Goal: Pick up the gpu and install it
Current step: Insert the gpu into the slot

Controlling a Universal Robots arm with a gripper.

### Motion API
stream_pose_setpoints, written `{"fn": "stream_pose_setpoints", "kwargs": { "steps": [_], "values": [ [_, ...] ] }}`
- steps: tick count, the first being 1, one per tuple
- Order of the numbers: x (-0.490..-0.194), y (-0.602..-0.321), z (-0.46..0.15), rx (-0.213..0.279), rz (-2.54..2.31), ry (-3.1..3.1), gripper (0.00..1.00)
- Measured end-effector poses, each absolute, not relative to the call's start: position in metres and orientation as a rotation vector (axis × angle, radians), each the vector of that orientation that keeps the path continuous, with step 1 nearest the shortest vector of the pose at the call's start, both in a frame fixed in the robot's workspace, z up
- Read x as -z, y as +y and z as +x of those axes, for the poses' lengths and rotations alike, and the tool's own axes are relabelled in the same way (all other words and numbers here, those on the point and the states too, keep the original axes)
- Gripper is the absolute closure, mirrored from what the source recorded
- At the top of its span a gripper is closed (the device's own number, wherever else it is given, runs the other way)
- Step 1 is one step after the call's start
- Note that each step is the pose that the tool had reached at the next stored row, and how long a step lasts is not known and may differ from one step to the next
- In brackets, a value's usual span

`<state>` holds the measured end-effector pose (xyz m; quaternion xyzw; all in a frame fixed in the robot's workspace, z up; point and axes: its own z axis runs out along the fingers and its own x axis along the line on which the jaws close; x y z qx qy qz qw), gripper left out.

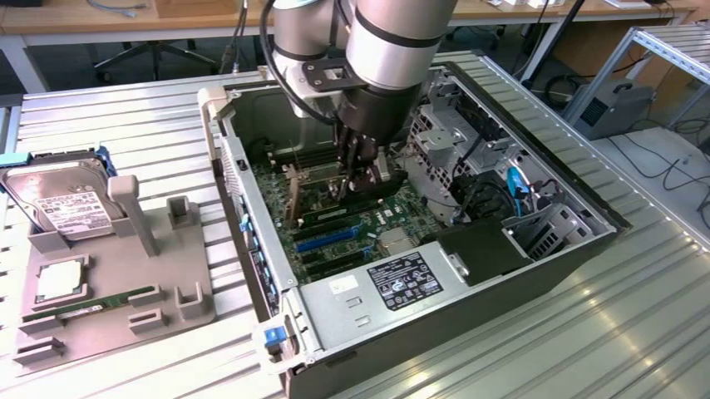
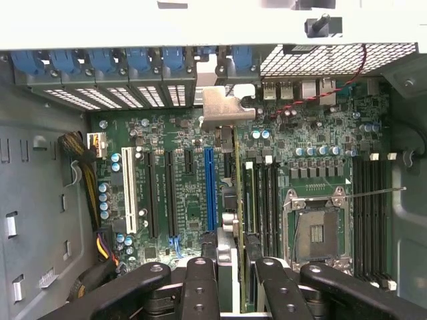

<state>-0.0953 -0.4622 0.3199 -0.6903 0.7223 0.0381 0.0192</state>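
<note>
The gpu [image 2: 225,110] appears edge-on in the wrist view, its silver bracket toward the case's rear slot openings and its thin body running back between my fingers. My gripper [image 2: 232,280] is shut on it. The card stands upright over the green motherboard [image 2: 313,153], just beside the long blue slot [image 2: 210,187]. I cannot tell whether its edge touches a slot. In the exterior view my gripper [image 1: 362,187] reaches down inside the open computer case [image 1: 239,179], low over the motherboard [image 1: 332,237], with the dark gpu [image 1: 375,179] between its fingers.
A drive cage [image 1: 444,137], black cables and a blue cable [image 1: 514,187] crowd the case on the exterior view's right. The power supply [image 1: 383,287] sits at the near end. Left of the case, a grey fixture [image 1: 172,295] holds a hard drive [image 1: 61,204], a processor and a RAM stick [image 1: 106,301].
</note>
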Motion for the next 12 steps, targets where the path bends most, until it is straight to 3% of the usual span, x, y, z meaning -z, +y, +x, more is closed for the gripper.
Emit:
{"fn": "stream_pose_setpoints", "kwargs": {
  "steps": [12],
  "values": [
    [-0.3170,-0.4626,-0.0965,-0.118,-2.142,2.242,0.73]
  ]
}}
